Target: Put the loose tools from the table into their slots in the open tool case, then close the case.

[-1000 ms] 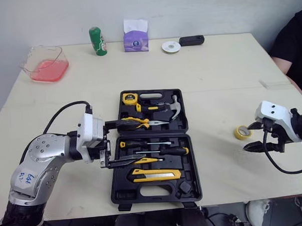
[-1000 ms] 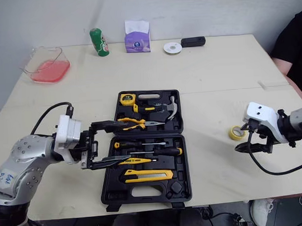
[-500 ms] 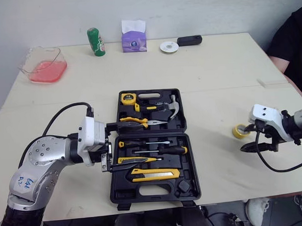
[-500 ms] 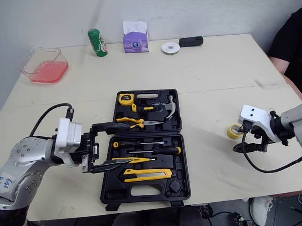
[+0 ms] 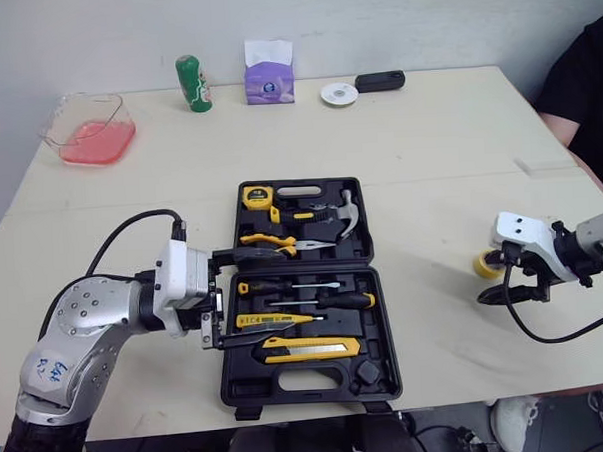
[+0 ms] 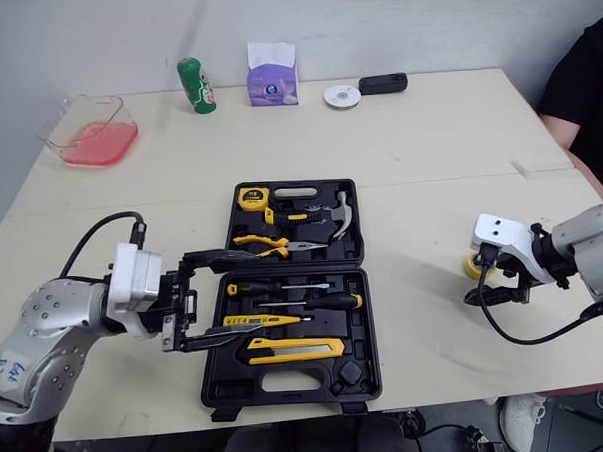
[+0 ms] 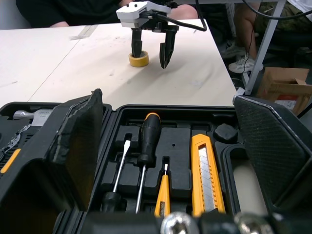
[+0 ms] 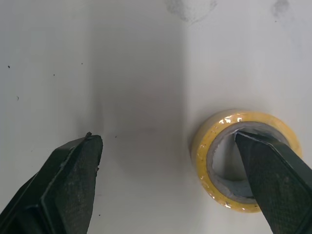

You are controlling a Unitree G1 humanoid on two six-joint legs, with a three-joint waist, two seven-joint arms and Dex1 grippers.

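The black tool case (image 5: 232, 389) lies open at the table's middle. In it are a tape measure (image 5: 257, 197), a hammer (image 5: 346, 214), pliers (image 5: 277, 245), screwdrivers (image 5: 314, 285), a yellow tester (image 5: 276, 319) and a utility knife (image 5: 307, 348). My left gripper (image 5: 244, 295) is open at the case's left edge, with one finger by the pliers and the other by the tester. A yellow tape roll (image 5: 483, 265) lies on the table to the right. My right gripper (image 8: 165, 139) is open there. One finger is over the roll's (image 8: 202, 151) hole and the other is over bare table.
Along the far edge stand a pink-filled clear tray (image 5: 87, 130), a green can (image 5: 193, 83), a purple tissue box (image 5: 269, 77), a white disc (image 5: 341, 93) and a black device (image 5: 380, 80). A person in black (image 5: 586, 83) sits at the right.
My right gripper has moved down onto the tape roll. The yellow tester, partly hidden by my left gripper's lower finger before, now lies flat in the case.
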